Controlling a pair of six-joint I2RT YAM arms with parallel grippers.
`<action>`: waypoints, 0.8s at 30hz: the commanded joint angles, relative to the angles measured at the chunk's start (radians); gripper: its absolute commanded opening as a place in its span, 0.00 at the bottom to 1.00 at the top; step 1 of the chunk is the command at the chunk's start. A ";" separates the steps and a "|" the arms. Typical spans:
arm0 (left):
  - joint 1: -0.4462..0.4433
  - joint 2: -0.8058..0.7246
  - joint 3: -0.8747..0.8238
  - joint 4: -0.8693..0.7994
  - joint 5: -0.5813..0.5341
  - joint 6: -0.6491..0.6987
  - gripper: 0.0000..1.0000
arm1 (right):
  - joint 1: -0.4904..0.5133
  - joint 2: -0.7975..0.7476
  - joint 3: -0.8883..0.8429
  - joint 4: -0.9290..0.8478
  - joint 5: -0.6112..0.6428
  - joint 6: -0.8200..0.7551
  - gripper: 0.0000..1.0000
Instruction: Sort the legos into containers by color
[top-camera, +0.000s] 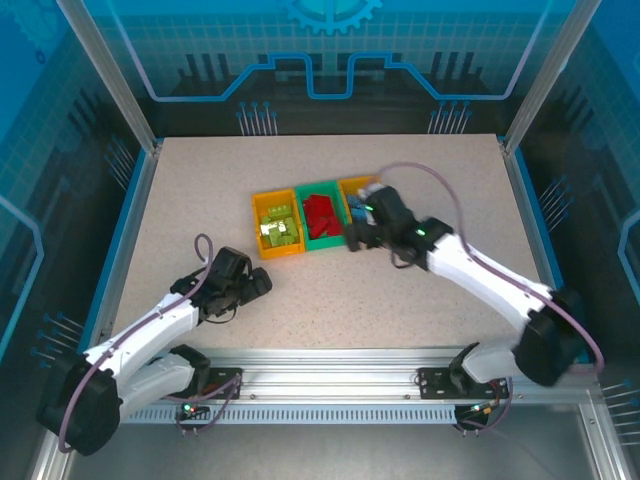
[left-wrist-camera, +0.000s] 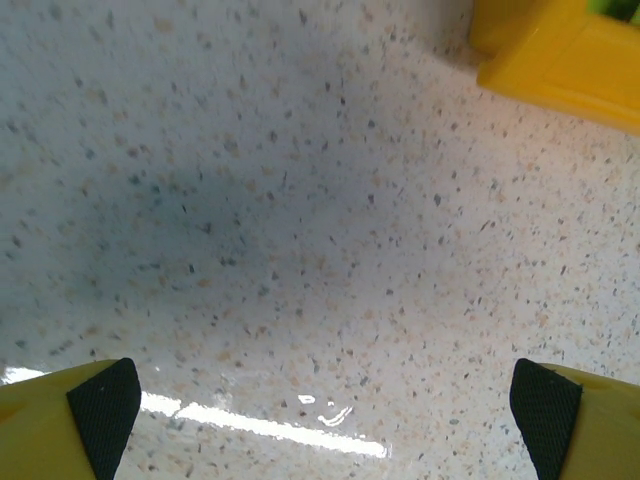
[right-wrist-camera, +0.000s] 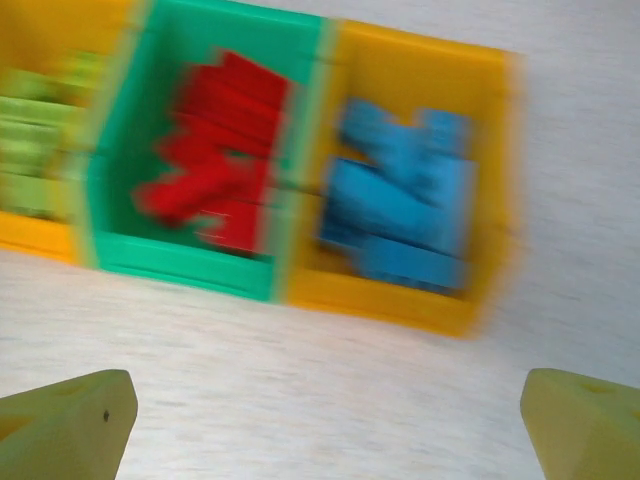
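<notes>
The left arm lies folded low over the near-left of the table (top-camera: 420, 300), and the left gripper (top-camera: 258, 284) points toward the bins (top-camera: 300, 245) but stops well short of them; its jaws stand wide over bare surface with nothing between them. The right arm stretches diagonally from its near-right base, with the right gripper (top-camera: 353, 238) at the near edge of the row, jaws wide and empty. Its wrist view, though blurred, looks into the row: lime legos (right-wrist-camera: 40, 130) sit in the left yellow bin (right-wrist-camera: 35, 235), red legos (right-wrist-camera: 220, 160) in the green bin (right-wrist-camera: 180, 265), and blue legos (right-wrist-camera: 400, 200) in the right yellow bin (right-wrist-camera: 400, 310). The table is speckled beige with blue trim, an aluminium rail (top-camera: 330, 385) runs along its near edge, and metal posts hold translucent blue panels (top-camera: 330, 45) around it.
</notes>
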 joint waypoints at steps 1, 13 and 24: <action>-0.002 -0.023 0.064 0.009 -0.142 0.129 0.99 | -0.151 -0.124 -0.235 0.262 0.119 -0.173 1.00; 0.073 0.077 0.035 0.496 -0.434 0.602 0.99 | -0.465 0.050 -0.515 0.939 -0.004 -0.143 1.00; 0.214 0.434 0.007 1.002 -0.276 0.854 0.99 | -0.501 0.163 -0.489 1.016 -0.034 -0.142 1.00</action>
